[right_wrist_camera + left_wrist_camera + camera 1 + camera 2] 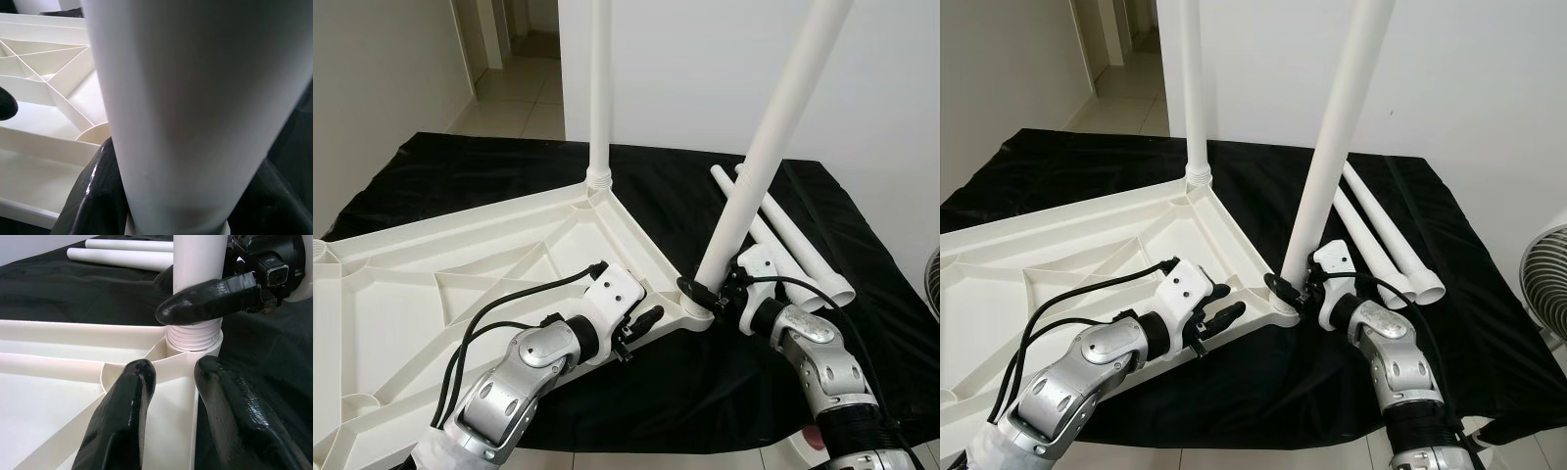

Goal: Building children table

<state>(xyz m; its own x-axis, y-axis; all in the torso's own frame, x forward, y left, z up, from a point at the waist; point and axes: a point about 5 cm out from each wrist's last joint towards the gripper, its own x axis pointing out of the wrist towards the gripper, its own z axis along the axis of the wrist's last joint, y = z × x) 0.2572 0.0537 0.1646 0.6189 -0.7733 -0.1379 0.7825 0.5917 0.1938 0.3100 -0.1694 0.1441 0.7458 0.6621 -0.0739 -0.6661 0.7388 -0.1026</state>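
The right hand (1295,285) grips a tilted table leg (1332,147) at the tabletop (1087,235) corner socket.

Both upright table legs (600,88) and the tabletop (431,264) run past the frame edges.

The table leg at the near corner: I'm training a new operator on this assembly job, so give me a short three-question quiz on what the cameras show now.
1. True or false: the right gripper is shut on the table leg standing in the tabletop's near corner socket.
2. How many loose legs lie on the black cloth?
   A. one  B. two  C. four
3. Fill in: the left gripper hovers above the tabletop's near corner with its fingers ____.

Key
1. True: its black fingers clasp the leg just above the threaded collar.
2. B: two lie side by side behind the right arm, and another leg stands upright in the far corner.
3. open, holding nothing.
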